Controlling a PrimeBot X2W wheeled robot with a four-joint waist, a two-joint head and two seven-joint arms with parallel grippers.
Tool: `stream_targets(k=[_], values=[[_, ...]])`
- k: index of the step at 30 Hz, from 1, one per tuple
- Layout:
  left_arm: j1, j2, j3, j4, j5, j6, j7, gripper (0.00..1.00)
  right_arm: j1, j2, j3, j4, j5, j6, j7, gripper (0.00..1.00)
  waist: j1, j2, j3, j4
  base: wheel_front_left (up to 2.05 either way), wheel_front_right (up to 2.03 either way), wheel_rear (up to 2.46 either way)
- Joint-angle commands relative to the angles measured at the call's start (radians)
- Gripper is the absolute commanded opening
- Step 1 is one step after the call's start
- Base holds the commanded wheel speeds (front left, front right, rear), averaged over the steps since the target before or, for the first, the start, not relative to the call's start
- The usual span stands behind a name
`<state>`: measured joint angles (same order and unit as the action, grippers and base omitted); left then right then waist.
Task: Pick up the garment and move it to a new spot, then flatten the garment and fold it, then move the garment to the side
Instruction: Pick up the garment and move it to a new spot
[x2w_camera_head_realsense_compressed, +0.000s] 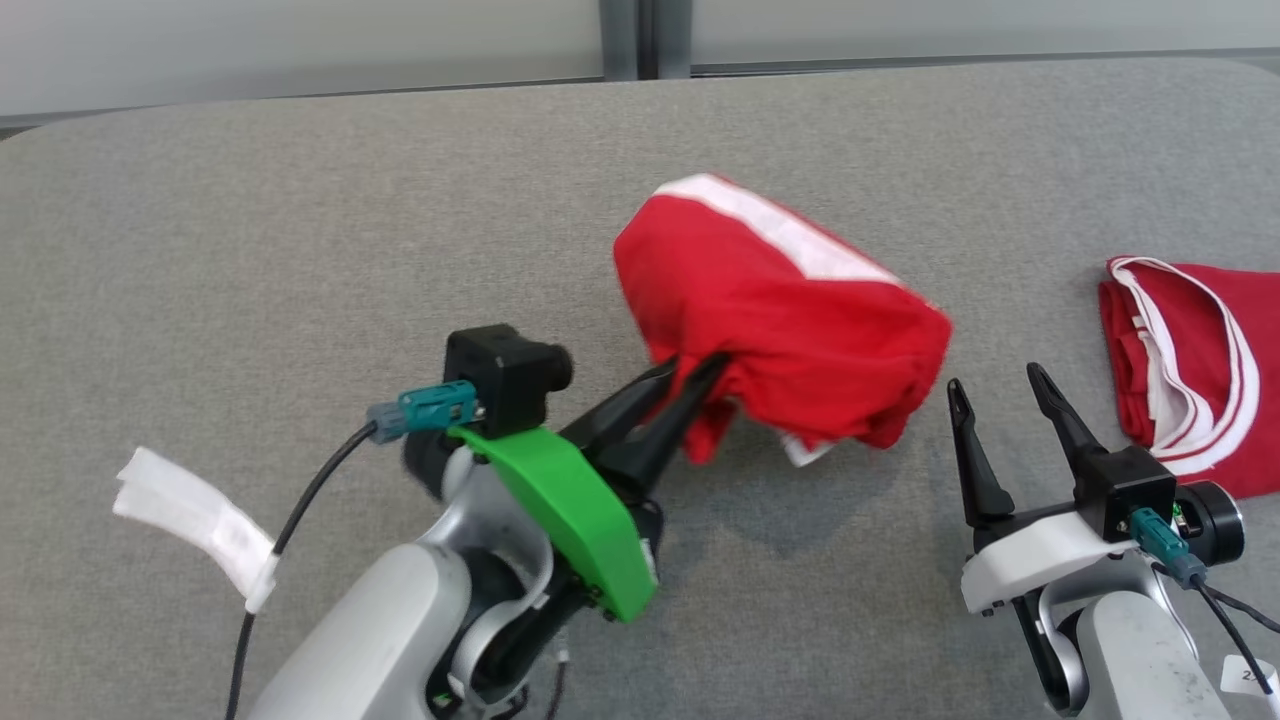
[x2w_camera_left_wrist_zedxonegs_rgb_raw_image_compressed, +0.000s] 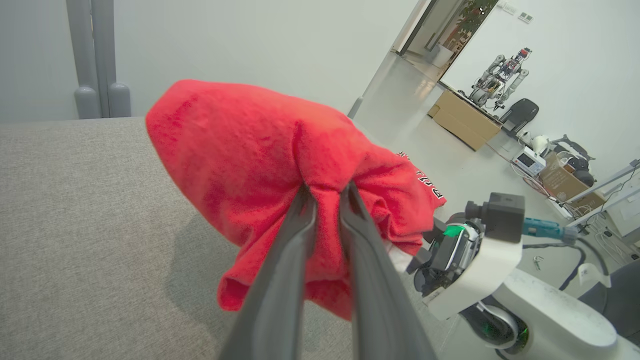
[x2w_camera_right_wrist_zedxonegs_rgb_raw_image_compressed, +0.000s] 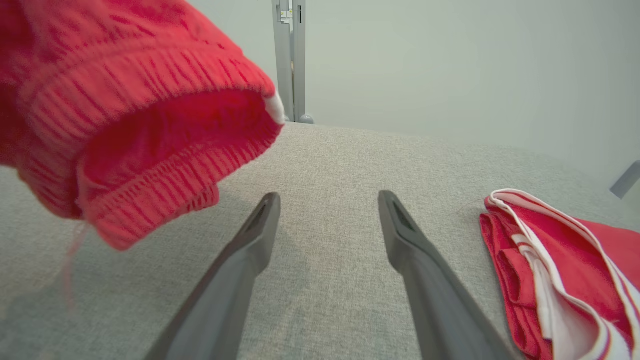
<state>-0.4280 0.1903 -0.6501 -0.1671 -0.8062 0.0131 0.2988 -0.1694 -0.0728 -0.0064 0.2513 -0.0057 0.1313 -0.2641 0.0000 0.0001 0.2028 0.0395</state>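
We hold the red garment (x2w_camera_head_realsense_compressed: 790, 300) bunched in our left gripper (x2w_camera_head_realsense_compressed: 695, 372), above the grey table (x2w_camera_head_realsense_compressed: 300, 250).
Our left fingers (x2w_camera_left_wrist_zedxonegs_rgb_raw_image_compressed: 292, 235) pinch a gather of red cloth between their tips. The rest of the garment balloons out beyond them and casts a shadow on the table. Our right gripper (x2w_camera_head_realsense_compressed: 995, 380) has its fingers spread wide over bare table. The garment hangs just left of their tips, and a second red-and-white garment (x2w_camera_head_realsense_compressed: 1190, 370) lies to their right.
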Motion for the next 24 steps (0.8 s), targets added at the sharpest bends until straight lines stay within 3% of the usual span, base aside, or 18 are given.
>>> stream_targets(k=[1, 4, 11, 13, 14, 19, 24], values=[[0.018, 0.033, 0.01, 0.019, 0.024, 0.013, -0.008, 0.0, 0.009, 0.001, 0.001, -0.005, 0.003, -0.001, 0.0, 1.0, 0.0, -0.0001, 0.005, -0.048, 0.0, 0.0, 0.0], [0.086, 0.073, 0.009, 0.115, 0.066, 0.047, -0.035, 0.0, 0.012, 0.008, 0.01, -0.005, 0.005, -0.001, 0.0, 1.0, 0.0, -0.0001, 0.014, -0.07, 0.0, 0.0, 0.0], [0.182, 0.128, 0.017, 0.298, 0.082, 0.048, -0.099, 0.0, 0.02, 0.013, 0.001, -0.007, 0.001, -0.001, 0.0, 1.0, 0.0, -0.0001, 0.02, -0.082, 0.0, 0.0, 0.0], [0.192, 0.139, 0.019, 0.334, 0.093, 0.059, -0.116, 0.58, 0.024, 0.013, -0.001, -0.006, -0.002, -0.001, 0.0, 1.0, 0.0, -0.0001, 0.016, -0.081, 0.0, 0.0, 0.0], [0.2, 0.139, 0.023, 0.347, 0.091, 0.064, -0.124, 1.0, 0.025, 0.014, -0.001, -0.005, -0.004, -0.001, 0.0, 1.0, 0.0, -0.0001, 0.012, -0.081, 0.0, 0.0, 0.0], [0.221, 0.168, 0.065, 0.35, 0.112, 0.124, -0.175, 1.0, 0.026, 0.015, 0.003, -0.004, -0.005, -0.001, 0.0, 1.0, 0.0, -0.0001, -0.005, -0.085, 0.0, 0.0, 0.0], [0.274, 0.199, 0.121, 0.256, 0.135, 0.194, -0.255, 1.0, 0.042, 0.016, 0.009, -0.008, -0.003, -0.001, 0.0, 1.0, 0.0, -0.0001, -0.031, -0.106, 0.0, 0.0, 0.0]])
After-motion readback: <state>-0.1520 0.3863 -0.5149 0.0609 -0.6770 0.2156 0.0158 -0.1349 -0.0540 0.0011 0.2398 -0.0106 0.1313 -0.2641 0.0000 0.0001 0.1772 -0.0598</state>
